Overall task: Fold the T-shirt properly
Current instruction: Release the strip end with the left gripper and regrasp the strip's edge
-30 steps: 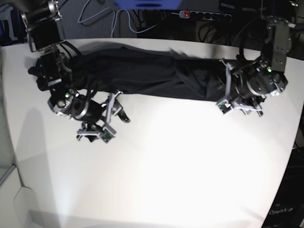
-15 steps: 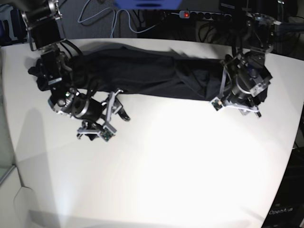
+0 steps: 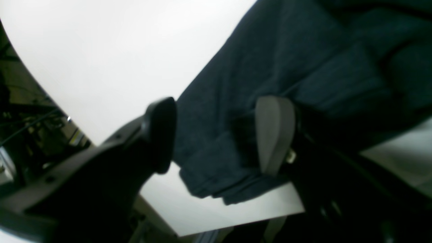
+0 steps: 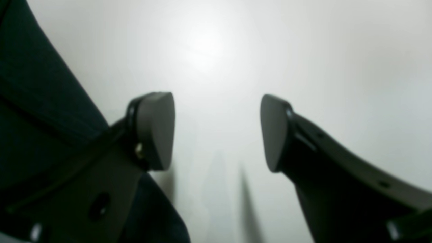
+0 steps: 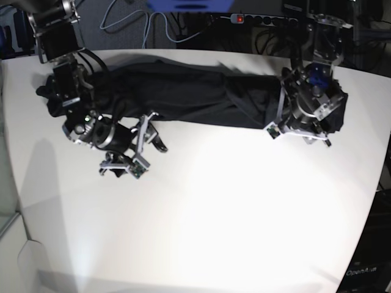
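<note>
The black T-shirt [image 5: 183, 91] lies in a long bunched band across the far part of the white table [image 5: 214, 213]. In the left wrist view my left gripper [image 3: 217, 135] hangs open over the T-shirt [image 3: 287, 60], near its folded end by the table's corner, with the cloth lying under the gap. In the base view the left arm [image 5: 308, 104] covers the shirt's right end. My right gripper [image 4: 216, 133] is open over bare table, nothing between its fingers, with the T-shirt [image 4: 30, 101] at its left. In the base view the right gripper [image 5: 153, 137] sits just in front of the shirt's left part.
Behind the table's far edge lie a power strip [image 5: 256, 19] with a red switch and loose cables [image 5: 128, 24]. The left wrist view shows the table's edge [image 3: 236, 222] close under the gripper, with clutter [image 3: 30, 135] beyond it on the left.
The left arm has swung back and inward over the shirt's right end. The right arm has hardly moved. Both grippers stay as wide as before.
</note>
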### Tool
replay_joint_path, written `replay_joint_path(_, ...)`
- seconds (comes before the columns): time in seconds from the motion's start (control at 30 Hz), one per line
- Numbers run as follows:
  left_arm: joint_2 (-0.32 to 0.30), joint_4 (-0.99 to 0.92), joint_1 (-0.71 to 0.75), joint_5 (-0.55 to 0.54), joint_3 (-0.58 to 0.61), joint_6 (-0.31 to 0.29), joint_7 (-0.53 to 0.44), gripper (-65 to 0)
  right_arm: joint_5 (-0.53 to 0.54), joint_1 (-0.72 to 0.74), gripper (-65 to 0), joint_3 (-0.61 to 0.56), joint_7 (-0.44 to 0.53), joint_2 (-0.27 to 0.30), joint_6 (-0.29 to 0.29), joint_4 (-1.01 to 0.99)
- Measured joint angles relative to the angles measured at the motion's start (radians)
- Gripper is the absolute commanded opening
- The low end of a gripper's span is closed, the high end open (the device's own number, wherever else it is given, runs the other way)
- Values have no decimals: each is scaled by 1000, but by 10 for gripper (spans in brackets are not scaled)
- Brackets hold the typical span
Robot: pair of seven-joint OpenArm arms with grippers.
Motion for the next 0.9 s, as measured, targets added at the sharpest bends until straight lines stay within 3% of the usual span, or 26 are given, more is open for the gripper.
replay_joint_path(0.33,0,103,45,-4,0,0,0,-292,0,1,-255,0,0,0,0,0)
replay_joint_path(0.53,-2,101,45,-138,-1,0,3,-292,0,1,-255,0,1,0,0,0)
replay_joint_path(0.9,1,55,72,-156,4,0,10,-292,0,-2,-255,-2,1,0,0,0)
